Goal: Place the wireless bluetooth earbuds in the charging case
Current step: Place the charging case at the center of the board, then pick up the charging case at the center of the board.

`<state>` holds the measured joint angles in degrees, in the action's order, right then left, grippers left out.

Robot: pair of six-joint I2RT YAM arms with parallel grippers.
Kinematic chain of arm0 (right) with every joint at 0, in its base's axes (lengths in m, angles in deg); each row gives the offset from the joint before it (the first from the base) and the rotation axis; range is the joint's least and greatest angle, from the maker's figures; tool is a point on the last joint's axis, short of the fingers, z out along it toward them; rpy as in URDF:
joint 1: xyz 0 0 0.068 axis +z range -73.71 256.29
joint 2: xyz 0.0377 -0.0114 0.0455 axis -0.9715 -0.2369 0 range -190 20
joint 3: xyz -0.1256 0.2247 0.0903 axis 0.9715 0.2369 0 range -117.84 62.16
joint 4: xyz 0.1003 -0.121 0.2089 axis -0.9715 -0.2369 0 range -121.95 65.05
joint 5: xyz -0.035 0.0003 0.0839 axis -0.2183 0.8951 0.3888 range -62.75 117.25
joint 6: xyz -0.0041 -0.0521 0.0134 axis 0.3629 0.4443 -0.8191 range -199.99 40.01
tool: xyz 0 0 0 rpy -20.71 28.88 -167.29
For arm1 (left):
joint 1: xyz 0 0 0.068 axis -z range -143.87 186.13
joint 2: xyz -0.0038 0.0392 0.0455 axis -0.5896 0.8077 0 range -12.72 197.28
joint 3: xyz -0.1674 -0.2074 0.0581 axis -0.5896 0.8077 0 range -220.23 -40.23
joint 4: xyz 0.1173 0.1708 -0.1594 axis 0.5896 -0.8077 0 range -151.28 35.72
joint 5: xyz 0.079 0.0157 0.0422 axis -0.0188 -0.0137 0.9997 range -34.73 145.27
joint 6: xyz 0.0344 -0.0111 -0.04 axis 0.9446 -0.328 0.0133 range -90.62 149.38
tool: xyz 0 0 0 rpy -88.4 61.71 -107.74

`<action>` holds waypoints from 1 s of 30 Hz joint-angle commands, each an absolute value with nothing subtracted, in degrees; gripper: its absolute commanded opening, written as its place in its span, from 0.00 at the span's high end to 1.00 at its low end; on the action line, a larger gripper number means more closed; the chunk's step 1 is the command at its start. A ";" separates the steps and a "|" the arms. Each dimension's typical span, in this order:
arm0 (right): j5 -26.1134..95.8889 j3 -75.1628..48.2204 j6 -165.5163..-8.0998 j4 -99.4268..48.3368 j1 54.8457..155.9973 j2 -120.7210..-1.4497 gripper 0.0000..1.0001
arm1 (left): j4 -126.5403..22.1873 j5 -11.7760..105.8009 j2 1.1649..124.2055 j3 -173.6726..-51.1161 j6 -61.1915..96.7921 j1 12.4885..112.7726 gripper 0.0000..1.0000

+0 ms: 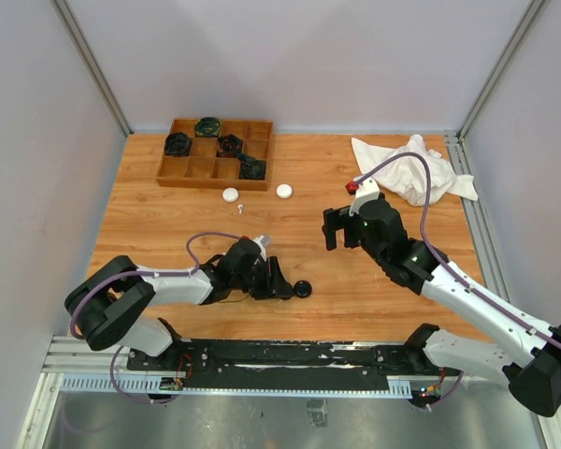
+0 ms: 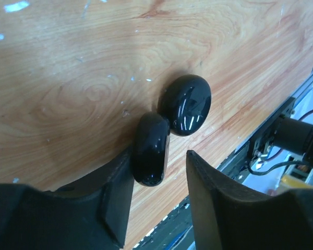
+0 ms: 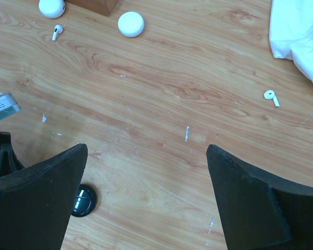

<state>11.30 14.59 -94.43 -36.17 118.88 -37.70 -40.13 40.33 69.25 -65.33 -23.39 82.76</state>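
Note:
A glossy black charging case [image 2: 187,104] lies on the wooden table, and a second rounded black part [image 2: 151,148] touches it and leans on my left gripper's left finger. My left gripper [image 2: 169,156] is open, with a gap between that part and the right finger. From above, the left gripper [image 1: 273,281] sits low beside the black case [image 1: 302,288]. My right gripper [image 3: 146,148] hangs wide open over bare table, holding nothing; from above the right gripper [image 1: 341,232] is at centre right. White earbuds [image 3: 57,32] [image 3: 271,97] lie loose, one also showing from above [image 1: 240,210].
Two white round cases [image 1: 230,195] [image 1: 284,190] sit in front of a wooden compartment tray [image 1: 179,168] holding several dark bundles. A crumpled white cloth [image 1: 411,168] lies at the back right. The table's near edge and metal rail [image 2: 281,135] are close to the left gripper.

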 commanded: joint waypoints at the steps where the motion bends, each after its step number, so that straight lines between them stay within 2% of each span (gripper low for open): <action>1: 8.58 15.29 -95.20 -36.29 118.19 -36.55 0.02 | -40.48 42.02 69.28 -66.18 -23.85 83.15 0.44; 5: 7.98 15.61 -94.56 -36.05 118.15 -36.50 0.02 | -44.30 44.88 67.25 -66.70 -23.40 83.15 0.20; 7: 7.79 15.54 -94.26 -36.04 118.17 -36.48 0.02 | -47.49 47.11 65.42 -67.50 -22.24 83.15 0.15; 19: 6.89 16.29 -93.10 -35.15 118.21 -37.54 0.02 | -69.25 66.00 57.89 -80.19 -8.45 76.86 0.05; 22: 7.65 17.33 -92.94 -34.87 118.19 -37.02 0.02 | -70.18 68.68 58.87 -83.45 -4.51 73.02 0.04; 30: 12.65 25.03 -89.69 -24.85 118.15 -30.98 0.01 | -64.01 75.65 65.43 -89.18 -0.03 63.62 0.10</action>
<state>10.82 23.14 -91.98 -30.88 118.86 -33.28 -67.36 69.91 61.45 -86.79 -3.53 67.07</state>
